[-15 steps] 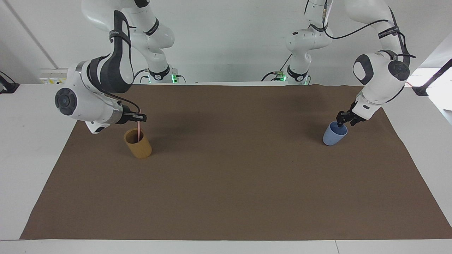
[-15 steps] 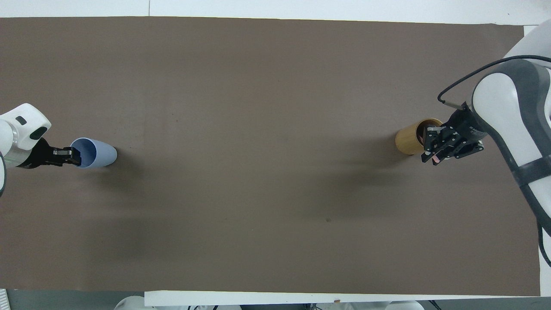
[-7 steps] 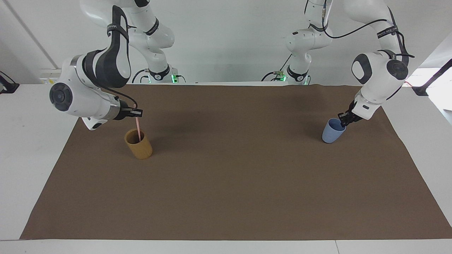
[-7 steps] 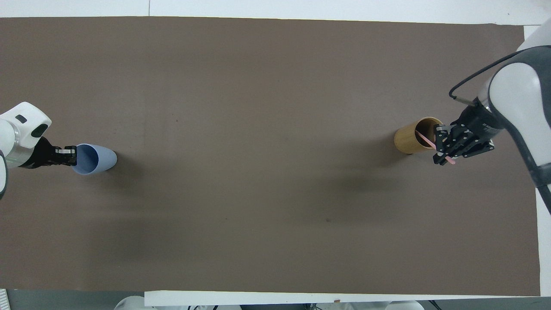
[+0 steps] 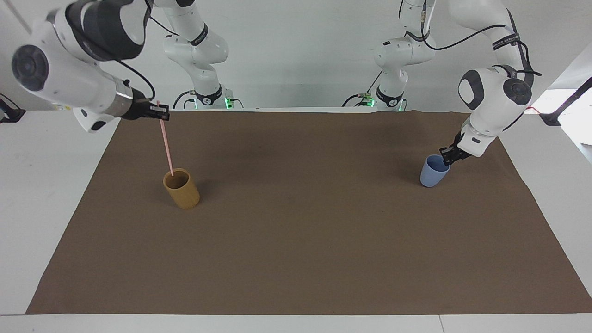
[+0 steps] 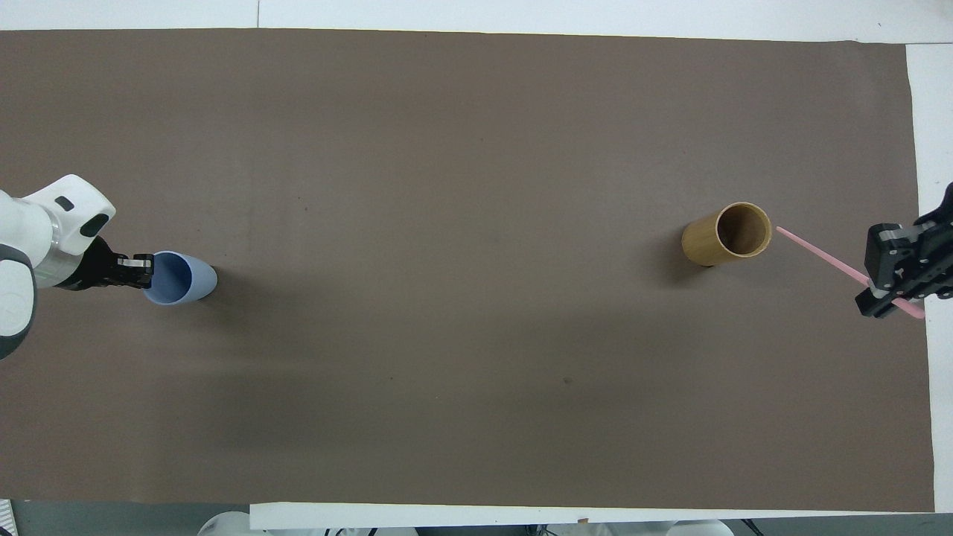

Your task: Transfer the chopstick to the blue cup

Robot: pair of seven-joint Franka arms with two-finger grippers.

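Brown mat covers the white table. High at the upper left of the facing view, the right gripper pinches the pink chopstick, whose bottom tip hangs just over the tan cup. At middle right, the left gripper pinches the blue cup by its rim.

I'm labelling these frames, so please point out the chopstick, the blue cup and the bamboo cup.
chopstick (image 5: pixel 166 145): facing view, middle of the pink shaft.
blue cup (image 5: pixel 431 178): facing view, outer wall below the rim.
bamboo cup (image 6: pixel 700 243): overhead view, outer side wall.
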